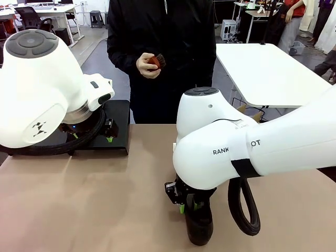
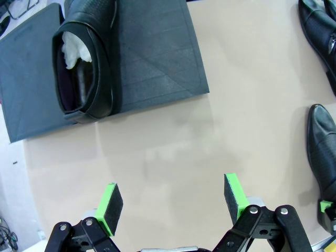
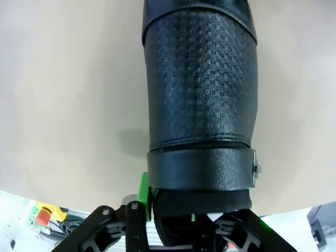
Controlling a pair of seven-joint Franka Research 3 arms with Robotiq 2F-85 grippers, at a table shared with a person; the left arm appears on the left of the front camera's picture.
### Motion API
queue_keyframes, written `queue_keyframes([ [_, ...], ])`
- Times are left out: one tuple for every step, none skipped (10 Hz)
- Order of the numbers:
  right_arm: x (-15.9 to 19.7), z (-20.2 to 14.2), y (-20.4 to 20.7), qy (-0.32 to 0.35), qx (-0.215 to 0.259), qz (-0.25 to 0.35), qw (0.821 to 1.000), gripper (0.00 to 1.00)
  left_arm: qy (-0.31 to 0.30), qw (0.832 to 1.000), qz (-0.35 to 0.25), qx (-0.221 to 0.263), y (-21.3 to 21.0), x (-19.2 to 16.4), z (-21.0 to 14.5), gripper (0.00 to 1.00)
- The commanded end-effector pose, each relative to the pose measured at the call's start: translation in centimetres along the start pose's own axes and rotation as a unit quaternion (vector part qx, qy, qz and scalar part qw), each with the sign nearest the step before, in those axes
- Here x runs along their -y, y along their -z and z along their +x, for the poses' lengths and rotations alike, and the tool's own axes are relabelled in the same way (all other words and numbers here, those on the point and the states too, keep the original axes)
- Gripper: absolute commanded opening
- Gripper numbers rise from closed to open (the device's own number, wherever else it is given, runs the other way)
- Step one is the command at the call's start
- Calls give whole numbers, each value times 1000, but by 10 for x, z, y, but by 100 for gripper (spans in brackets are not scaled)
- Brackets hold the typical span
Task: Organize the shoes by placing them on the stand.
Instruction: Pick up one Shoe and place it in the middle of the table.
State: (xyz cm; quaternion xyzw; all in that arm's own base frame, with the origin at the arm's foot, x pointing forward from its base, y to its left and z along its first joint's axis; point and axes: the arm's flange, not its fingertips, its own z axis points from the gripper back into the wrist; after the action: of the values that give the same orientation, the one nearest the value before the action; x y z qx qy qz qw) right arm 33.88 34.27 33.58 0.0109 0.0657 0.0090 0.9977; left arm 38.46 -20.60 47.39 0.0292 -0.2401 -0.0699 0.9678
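Observation:
One black shoe (image 2: 86,58) stuffed with white paper lies on the matte-black stand (image 2: 157,58). My left gripper (image 2: 173,202) hangs open and empty above the tan table just in front of the stand (image 1: 118,118), and its green pads show under the left arm (image 1: 92,137). Two more shoes (image 2: 320,26) (image 2: 323,152) lie on the table to one side. My right gripper (image 1: 188,206) is down on a textured shoe (image 1: 199,226) near the front edge. Its fingers (image 3: 144,191) straddle the rim of that shoe (image 3: 202,94); I cannot tell whether they press on it.
A person stands at the far side holding a small reddish-brown brush (image 1: 154,61) in one hand. A white table (image 1: 268,68) stands behind on the right. Bare tan tabletop (image 1: 105,199) stretches between the stand and the right arm.

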Motion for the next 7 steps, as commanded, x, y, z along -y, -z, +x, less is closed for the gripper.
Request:
queue_keyframes([
  [-1,1,4,12,0,20,1000,91,-6,1000,10,6,0,1,0,100],
  [1,1,-2,14,7,24,1000,100,-6,1000,10,6,0,1,0,100],
  [2,0,-9,14,12,26,999,100,-6,1000,10,6,0,1,0,100],
  [1,-2,-15,10,11,33,999,100,-6,1000,10,6,0,1,0,100],
  [-1,-4,-18,3,2,33,999,100,-6,1000,10,6,0,1,0,100],
  [-5,-7,-23,-13,-25,25,999,100,-6,1000,10,6,0,1,0,100],
  [-1,1,-12,10,8,19,1000,100,-6,1000,10,6,0,1,0,100],
])
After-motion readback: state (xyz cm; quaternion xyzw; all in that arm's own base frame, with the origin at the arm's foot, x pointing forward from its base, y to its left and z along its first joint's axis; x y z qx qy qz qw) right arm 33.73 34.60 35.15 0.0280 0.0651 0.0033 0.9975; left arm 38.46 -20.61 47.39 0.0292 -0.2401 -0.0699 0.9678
